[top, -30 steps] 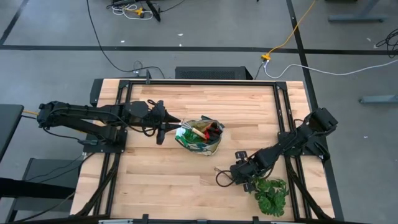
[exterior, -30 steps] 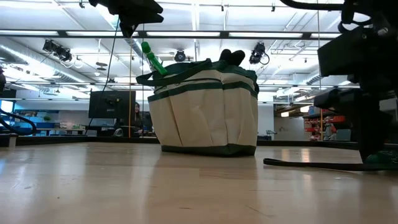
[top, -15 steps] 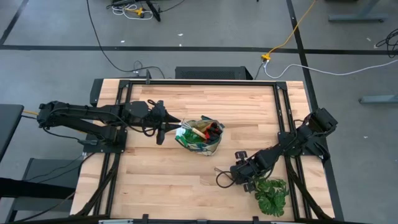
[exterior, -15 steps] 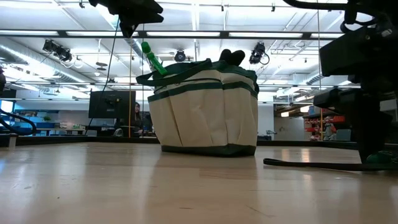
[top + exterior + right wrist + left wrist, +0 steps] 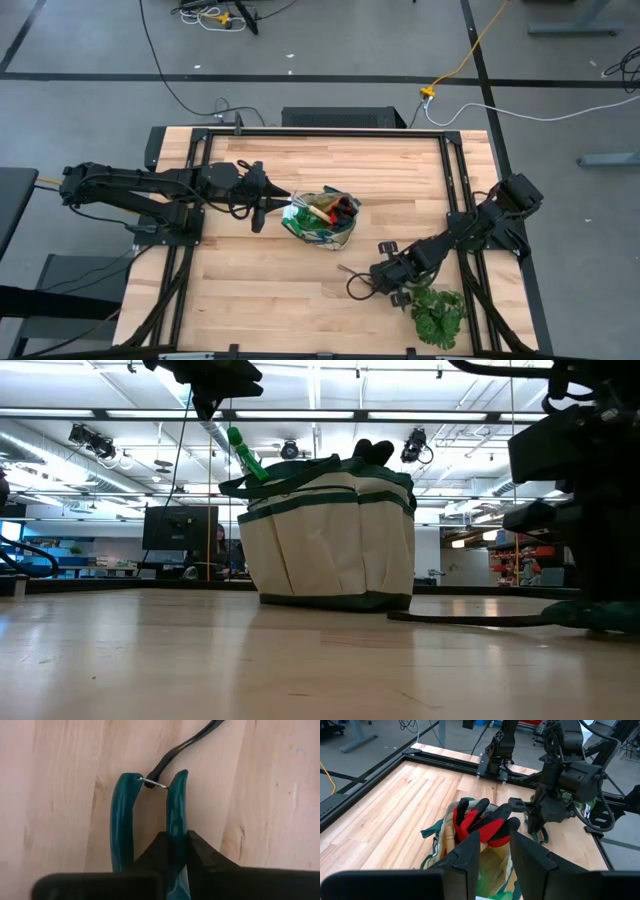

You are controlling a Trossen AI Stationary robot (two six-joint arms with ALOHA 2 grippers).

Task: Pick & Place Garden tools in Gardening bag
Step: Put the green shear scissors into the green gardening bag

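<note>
The tan gardening bag [image 5: 322,226] with green trim stands upright mid-table, red gloves [image 5: 485,822] and a wooden handle [image 5: 322,208] showing in its open top. A green piece [image 5: 243,452] sticks up out of it. My left gripper [image 5: 281,196] hovers open just left of the bag's rim, holding nothing. The pruning shears [image 5: 122,820], with teal handles and a black cord [image 5: 186,744] at the handle ends, lie on the table to the right of the bag. My right gripper [image 5: 379,279] is shut on them. My right gripper pinches one teal handle of the shears [image 5: 176,807] between its two fingers, which come from above and point down at the table. The other handle [image 5: 121,825] stands free outside one finger. The shears lie low on the wood, and the cord trails away from them.
A leafy green plant [image 5: 437,315] sits close behind my right gripper at the near right. The black cord loop [image 5: 352,284] lies on the wood between gripper and bag. Dark frame rails [image 5: 455,180] run along the table's sides. Bare wood lies near left.
The black cord of the shears has slid along the table toward the bag. The bag and my left gripper have kept still.
</note>
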